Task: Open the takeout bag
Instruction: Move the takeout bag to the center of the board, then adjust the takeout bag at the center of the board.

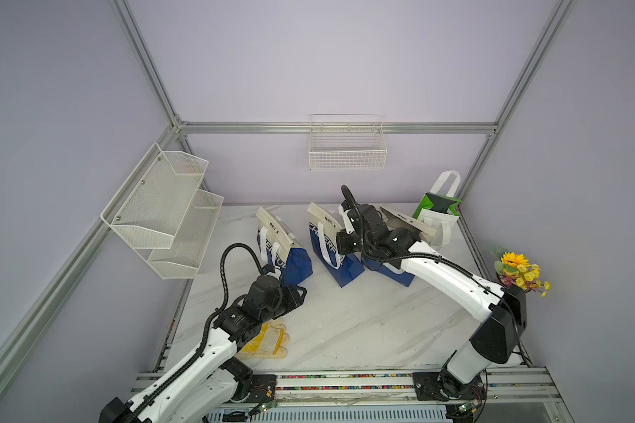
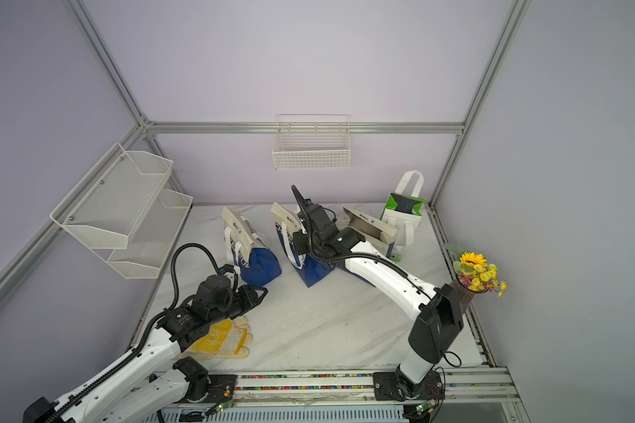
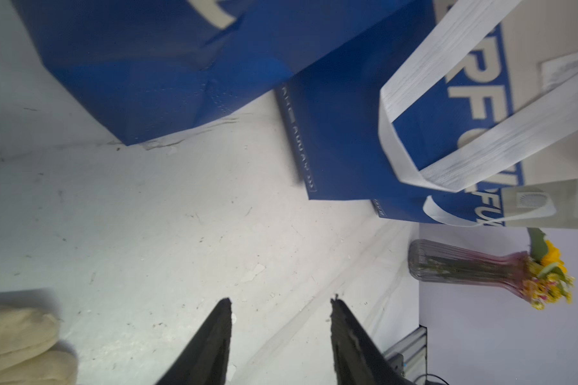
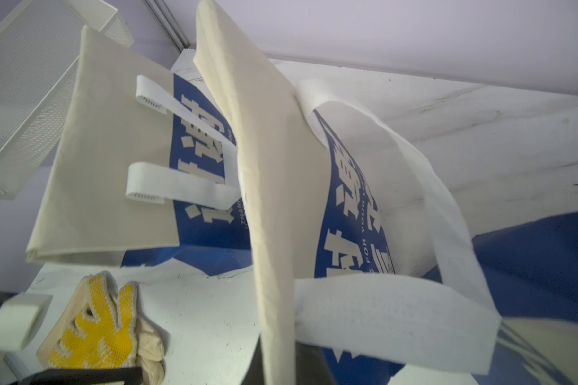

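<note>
Three blue-and-cream bags stand in a row across the far half of the worktop [image 1: 363, 322]. The takeout bag [image 1: 345, 273] in question is the middle one, upright, its cream top edge [image 4: 281, 166] folded flat.

The right claw [image 1: 341, 238] reaches in from the right and sits against the upper right side of this bag. It is closed. In the right wrist view the cream edge runs straight down into the spot where the jaws meet, with dark finger surface on either side, so the claw is pinching that edge. A white handle loop [image 4: 381, 316] drapes across just beside the pinch.

The left claw [image 3: 281, 301] hangs low over the worktop, nearer and to the left, just beside the base of the left bag [image 1: 294, 263] and well apart from the middle one. Its jaws stand partly apart with only bare worktop between them. A yellow-and-cream glove [image 1: 268, 337] lies beneath that arm.

The right bag [image 2: 367, 223] stands behind the right arm with its mouth gaping. A green-and-white bag [image 1: 439, 207] stands in the far right corner. A vase of flowers [image 1: 517, 271] sits at the right edge.
</note>
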Tool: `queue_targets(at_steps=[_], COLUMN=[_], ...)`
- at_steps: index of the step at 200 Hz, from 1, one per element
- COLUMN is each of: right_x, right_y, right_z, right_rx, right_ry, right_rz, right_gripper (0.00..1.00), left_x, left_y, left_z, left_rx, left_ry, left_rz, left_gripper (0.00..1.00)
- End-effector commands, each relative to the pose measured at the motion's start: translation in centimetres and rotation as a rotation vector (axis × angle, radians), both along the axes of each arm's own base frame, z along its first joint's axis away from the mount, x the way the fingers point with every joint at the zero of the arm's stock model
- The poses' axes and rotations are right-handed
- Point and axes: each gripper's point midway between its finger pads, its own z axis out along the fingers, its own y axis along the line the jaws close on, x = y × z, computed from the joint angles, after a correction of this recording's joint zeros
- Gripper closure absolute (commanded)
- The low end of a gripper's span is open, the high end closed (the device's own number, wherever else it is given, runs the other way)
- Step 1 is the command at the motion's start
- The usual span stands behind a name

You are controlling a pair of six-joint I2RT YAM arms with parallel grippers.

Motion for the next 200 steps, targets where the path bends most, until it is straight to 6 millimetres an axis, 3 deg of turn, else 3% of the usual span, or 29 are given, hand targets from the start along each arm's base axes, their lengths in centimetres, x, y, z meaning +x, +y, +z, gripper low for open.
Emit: queue_targets(at_steps=[1,14,40,45,56,74,82,99,126,148,169,182,200], right_x=[-2.6,-4.5,-6.8,-7.3,-7.4,-7.1,-6.3,-4.6,-2.2,-0.9,-0.1,0.2,-0.4], right_y=[-0.1,-0.4,-1.2,-1.8,-2.5,-2.1,-1.2,0.0,1.1,1.2,0.3,-1.9,-5.6], right_z=[1.7,1.9,4.8,6.4,7.6,8.7,7.5,7.2,6.1,4.1,2.9,3.5,6.4], right_rx=[0.089,0.085,0.059,0.071,0.069,0.068,0.033,0.013,-0.018,-0.069,-0.11,-0.18,-0.253], right_ry=[-0.02,-0.013,-0.047,-0.073,-0.09,-0.105,-0.08,-0.083,-0.075,-0.05,-0.046,-0.074,-0.156], right_rz=[-0.014,0.004,0.012,0.008,-0.008,0.003,-0.006,-0.031,-0.071,-0.1,-0.131,-0.207,-0.312], right_gripper=[0.95,0.83,0.42,0.38,0.33,0.31,0.33,0.36,0.43,0.47,0.52,0.53,0.36], left_x=[0.4,0.2,-0.1,-0.1,-0.1,-0.1,0.1,0.6,1.9,2.5,2.7,2.8,2.7], left_y=[-1.3,-1.7,-2.5,-2.5,-2.4,-2.2,-2.1,-2.0,-2.4,-3.1,-3.6,-3.6,-3.1], left_z=[5.9,6.3,7.7,8.1,9.2,11.1,11.7,12.4,10.2,8.3,8.2,8.5,8.8], left_rx=[-0.1,-0.118,-0.166,-0.174,-0.194,-0.23,-0.24,-0.248,-0.223,-0.229,-0.256,-0.248,-0.219], left_ry=[-0.153,-0.152,-0.148,-0.154,-0.177,-0.22,-0.239,-0.27,-0.204,-0.16,-0.166,-0.177,-0.186], left_rz=[-0.061,-0.081,-0.113,-0.112,-0.107,-0.089,-0.08,-0.059,-0.032,-0.038,-0.054,-0.058,-0.05], left_gripper=[0.46,0.44,0.44,0.44,0.44,0.43,0.42,0.4,0.47,0.5,0.49,0.49,0.47])
